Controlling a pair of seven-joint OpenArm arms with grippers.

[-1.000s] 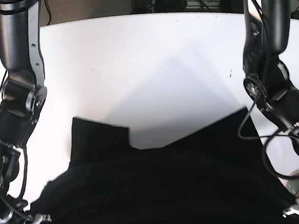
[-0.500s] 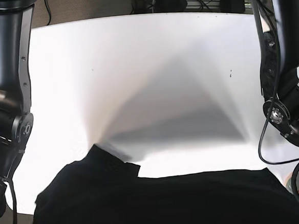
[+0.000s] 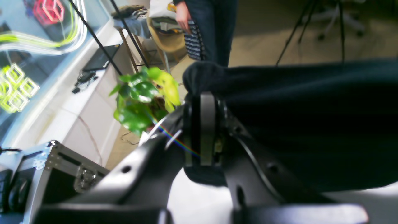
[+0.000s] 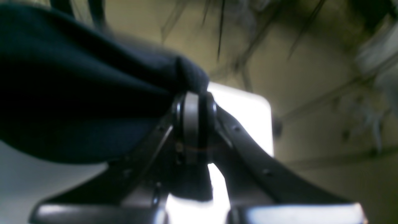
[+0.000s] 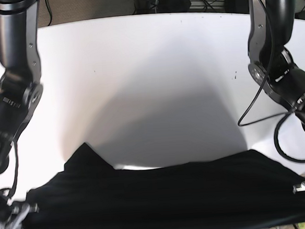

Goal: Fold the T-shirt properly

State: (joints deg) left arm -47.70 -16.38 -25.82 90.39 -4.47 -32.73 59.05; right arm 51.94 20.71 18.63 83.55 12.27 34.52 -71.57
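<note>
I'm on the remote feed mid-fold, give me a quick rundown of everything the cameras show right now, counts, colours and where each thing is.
Black fabric T-shirt: one, black, stretched between both grippers at the near edge of the table, one pointed corner in the air above the surface.
Rectangular white table: one, white, fills the base view.
Leafy green potted plant: one, green and yellow, on the floor beyond the left gripper.
Black hard case with metal edges: one, black and silver, lower left of the left wrist view.
Bystander in dark trousers: one, standing at the top of the left wrist view.
Left gripper: one, black, shut on the shirt's edge.
Right gripper: one, black, shut on the shirt's other edge.
</note>
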